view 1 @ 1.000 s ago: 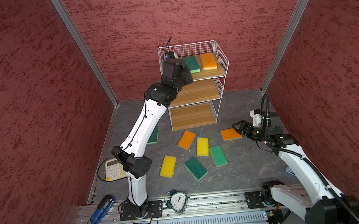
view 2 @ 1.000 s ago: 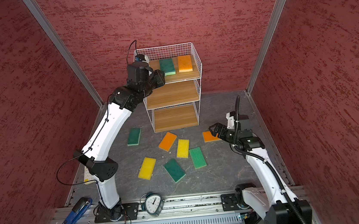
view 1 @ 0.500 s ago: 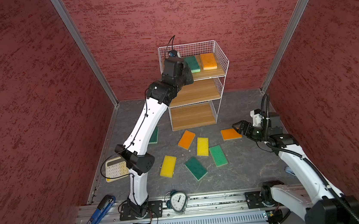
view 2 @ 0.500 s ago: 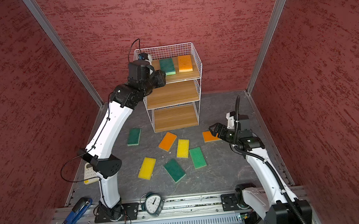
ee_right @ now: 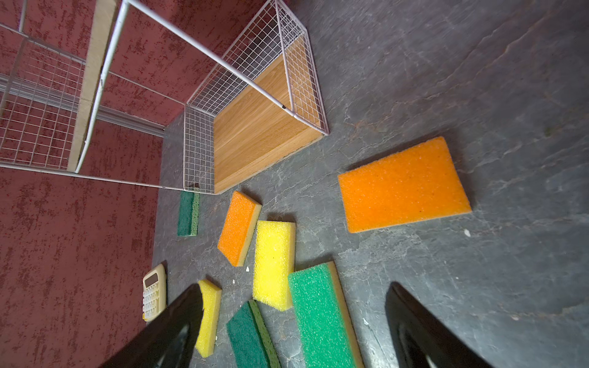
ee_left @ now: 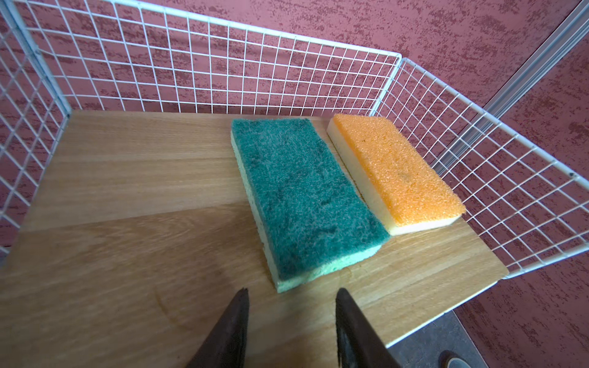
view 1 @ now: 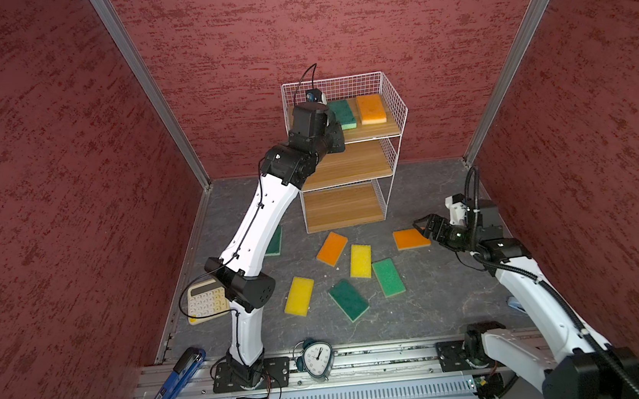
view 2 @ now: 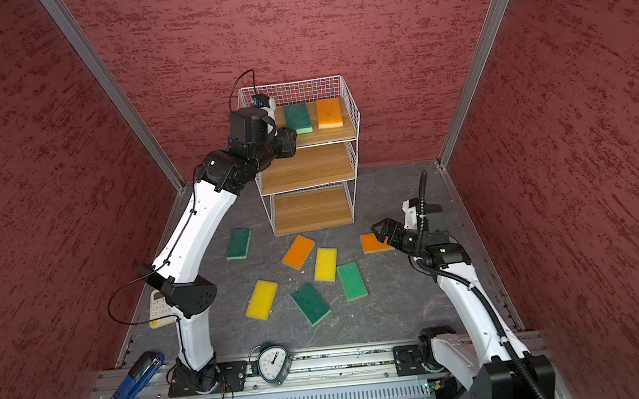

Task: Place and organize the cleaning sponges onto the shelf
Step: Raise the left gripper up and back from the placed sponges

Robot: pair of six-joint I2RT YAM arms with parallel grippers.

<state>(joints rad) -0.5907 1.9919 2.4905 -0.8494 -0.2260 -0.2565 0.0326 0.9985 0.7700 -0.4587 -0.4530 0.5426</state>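
step: top-tier placement looks finished, next pick due | left hand [ee_left: 292, 291]: parted, empty, just short of green sponge [ee_left: 302, 197] beside orange sponge [ee_left: 395, 169] on shelf [ee_left: 127, 191] | right hand [ee_right: 294, 286]: spread wide, empty, probably hovering near loose orange sponge [ee_right: 403, 184] on tabletop [ee_right: 478, 79] | next: lower squarely, clamp

Both arms [view 1: 260, 222] are glossy white, with black joint housings [view 1: 252, 291] and black cables [view 1: 472, 197] alongside.

Two sponges [ee_left: 306, 197] on shelf [view 1: 350, 161] top board, seven on floor [view 1: 432, 309] before it
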